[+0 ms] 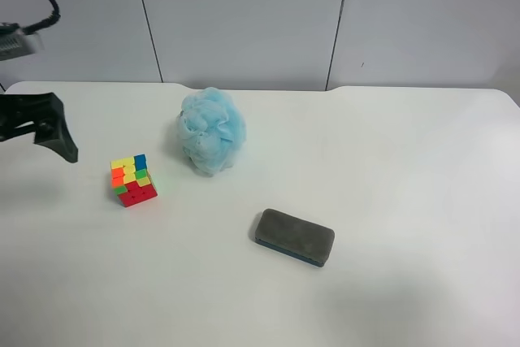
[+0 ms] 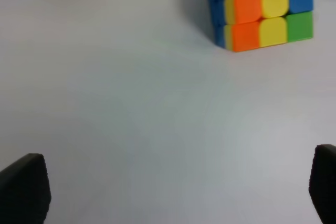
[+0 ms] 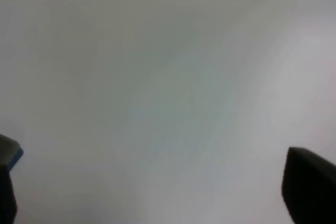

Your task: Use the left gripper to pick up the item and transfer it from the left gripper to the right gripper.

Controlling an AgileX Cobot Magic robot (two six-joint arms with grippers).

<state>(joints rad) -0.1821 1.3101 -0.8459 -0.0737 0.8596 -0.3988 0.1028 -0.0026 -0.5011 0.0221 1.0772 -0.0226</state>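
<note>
Left gripper (image 2: 173, 184) spreads wide, holding nothing; the right gripper (image 3: 157, 187) gapes equally empty over the white table (image 1: 406, 201). We see the cube (image 1: 133, 180) at eight o'clock from the puff (image 1: 211, 130), with the eraser (image 1: 294, 236) at five. Grey wall panels (image 1: 244, 22) back the far edge.

The scrambled, multicoloured puzzle cube (image 1: 133, 180) is seen resting flat on one face. Near the cube, untouching, the left gripper (image 2: 173, 190) is held spread wide; the right gripper (image 3: 157, 192) is likewise spread.

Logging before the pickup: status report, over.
Open and empty: left tool, right tool. The cube sits on the table, untouched, ahead of left tool. Nothing between them; puff stands apart.
</note>
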